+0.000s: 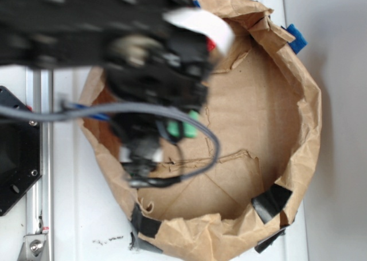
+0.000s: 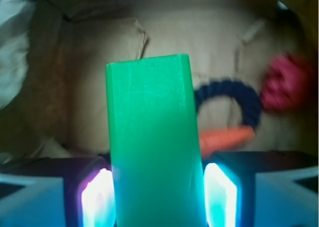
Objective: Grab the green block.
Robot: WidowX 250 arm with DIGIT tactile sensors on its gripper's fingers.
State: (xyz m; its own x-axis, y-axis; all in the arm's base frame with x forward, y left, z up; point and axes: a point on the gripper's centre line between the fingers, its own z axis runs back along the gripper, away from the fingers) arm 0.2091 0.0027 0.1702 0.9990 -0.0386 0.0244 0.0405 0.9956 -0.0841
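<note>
Setting: white table (image 1: 86, 215) is carrying a wide brown paper bag (image 1: 309, 129) with its rim rolled down and patched with black tape; the arm is blurring across the upper left of the exterior view.

Claw: the claw (image 2: 158, 199) is clamping the green block (image 2: 152, 142) — in the wrist view its two glowing pads (image 2: 94, 199) are pressing against the block's long sides, with no gap showing on either flank.

Block position: the green block is standing out from between the pads, pointing away from the camera; in the exterior view only a small green patch is peeking from under the arm, over the left part of the bag.

Beyond the block: an orange carrot (image 2: 227, 139), a dark blue ring (image 2: 249, 100) and a blurred red object (image 2: 286, 85) are lying on the bag's paper floor, to the right of the block with only the red object well apart from it.

Progress: the grab is looking done, though I cannot tell whether the block is off the paper.

Risk: the pads are gripping only the near end, so most of the block is overhanging — a quick swing, hinted at by the blur, could be pivoting it or sliding it out.

Second risk: the crumpled bag rim is rising close by, and catching it could be knocking the block loose.
</note>
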